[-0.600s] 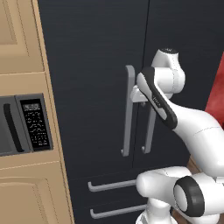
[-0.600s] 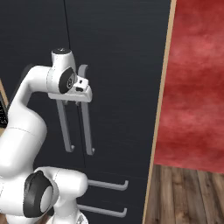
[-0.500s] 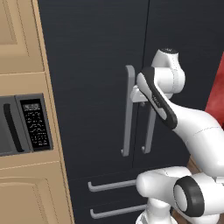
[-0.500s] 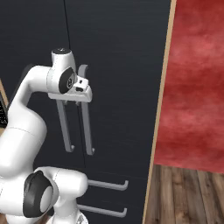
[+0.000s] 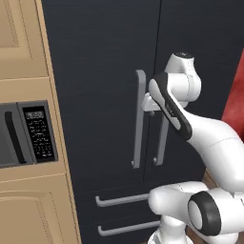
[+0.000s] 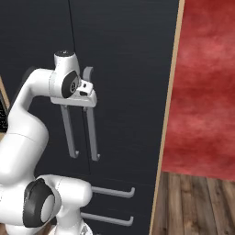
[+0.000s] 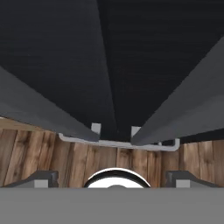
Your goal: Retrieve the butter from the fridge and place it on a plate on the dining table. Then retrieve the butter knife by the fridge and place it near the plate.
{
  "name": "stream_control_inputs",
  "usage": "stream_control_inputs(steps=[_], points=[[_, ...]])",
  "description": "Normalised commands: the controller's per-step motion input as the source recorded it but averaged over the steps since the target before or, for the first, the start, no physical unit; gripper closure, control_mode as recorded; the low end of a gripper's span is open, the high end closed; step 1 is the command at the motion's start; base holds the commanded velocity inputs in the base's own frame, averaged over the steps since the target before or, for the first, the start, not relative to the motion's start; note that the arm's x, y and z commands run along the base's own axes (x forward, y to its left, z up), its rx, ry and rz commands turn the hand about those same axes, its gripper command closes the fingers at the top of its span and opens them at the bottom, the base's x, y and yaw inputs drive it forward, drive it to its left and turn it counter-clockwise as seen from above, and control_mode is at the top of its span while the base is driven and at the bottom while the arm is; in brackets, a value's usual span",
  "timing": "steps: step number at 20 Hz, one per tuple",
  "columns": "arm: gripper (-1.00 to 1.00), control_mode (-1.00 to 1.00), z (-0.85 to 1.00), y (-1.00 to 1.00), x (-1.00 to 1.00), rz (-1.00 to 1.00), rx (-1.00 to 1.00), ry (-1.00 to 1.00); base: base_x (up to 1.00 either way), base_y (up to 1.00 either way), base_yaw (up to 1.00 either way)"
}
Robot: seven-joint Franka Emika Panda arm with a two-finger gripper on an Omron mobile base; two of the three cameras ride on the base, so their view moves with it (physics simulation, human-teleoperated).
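**Hovering at the fridge handles, tool spread wide**

Reaching up to the fridge (image 5: pixel 100 95), the white arm has its hand at the top of the two long grey door handles (image 5: pixel 139 119). Both doors shut; seam between them runs straight down between the handles. From the right base view the tool (image 6: pixel 82 102) sits right at the upper ends of the handles, close in front of the door faces.

Hand view looks down along the doors: the two handles run away as dark slanted bars either side of the seam, a grey drawer handle (image 7: pixel 118 143) crosses below, wood floor (image 7: pixel 26 153) beyond. Fingertips (image 7: pixel 41 178) sit far apart at the lower corners, jaws wide, nothing between them. Whether a finger touches a handle, cannot tell.

Two drawer handles below the doors. Microwave (image 5: pixel 26 133) with keypad set in tan cabinets left of the fridge. Red wall (image 6: pixel 202 82) to the right.
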Motion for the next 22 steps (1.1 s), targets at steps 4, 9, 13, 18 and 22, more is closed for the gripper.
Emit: stream_control_inputs(steps=[4,9,13,18,22], points=[[-1.0,1.0,0.0,0.0,0.0,0.0,0.0,0.0,-0.52,0.0,0.0],[-1.0,1.0,0.0,0.0,0.0,0.0,0.0,0.0,-0.37,0.0,0.0],[-1.0,1.0,0.0,0.0,0.0,0.0,0.0,0.0,-0.45,0.0,-0.01],[-1.0,1.0,0.0,0.0,0.0,0.0,0.0,0.0,-0.3,0.0,0.0],[-1.0,-1.0,0.0,0.0,0.04,0.0,0.0,0.0,0.0,0.0,0.0]])
